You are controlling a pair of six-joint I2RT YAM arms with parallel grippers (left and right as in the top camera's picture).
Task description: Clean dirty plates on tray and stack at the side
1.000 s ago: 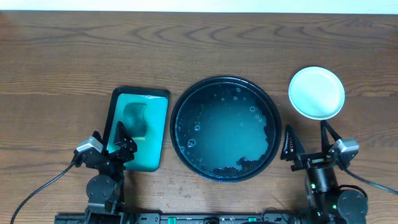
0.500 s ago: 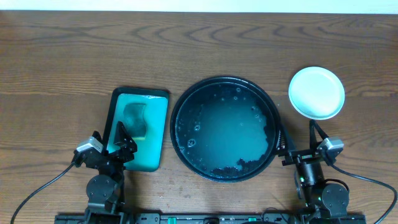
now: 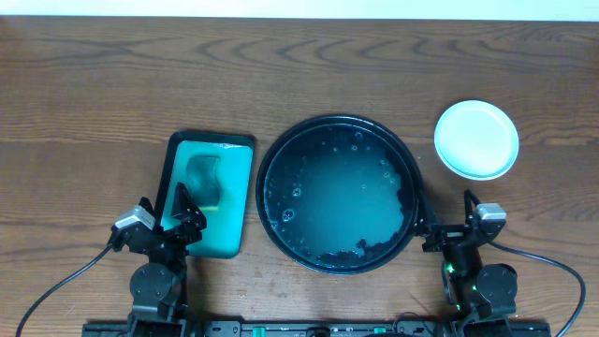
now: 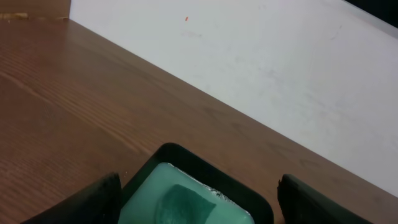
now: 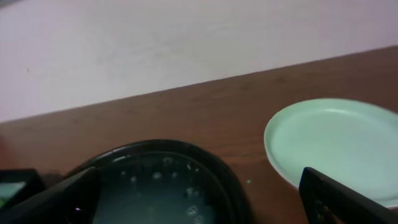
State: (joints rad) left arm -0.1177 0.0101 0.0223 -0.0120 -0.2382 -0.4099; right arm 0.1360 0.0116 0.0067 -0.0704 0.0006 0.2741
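The black tray (image 3: 281, 150) sits mid-table with a wet, bubbly teal film on its base, and no plate lies on it. It also shows in the right wrist view (image 5: 217, 168). A pale plate (image 3: 476, 139) lies on the wood to the tray's right. In the right wrist view (image 5: 336, 140) it looks mint green. I cannot tell whether others lie under it. My right gripper (image 3: 447, 223) (image 5: 199, 205) is open and empty at the tray's near right rim. My left gripper (image 3: 167, 212) (image 4: 199, 205) is open and empty over the near end of the teal tray.
A teal-green rectangular tray (image 3: 239, 154) holding a dark green sponge (image 3: 205, 180) stands left of the black tray, and also shows in the left wrist view (image 4: 186, 155). A white wall runs along the table's far edge.
My right gripper has shifted left toward the black tray's rim and drawn back toward its base. The left arm, plate and trays have not moved.
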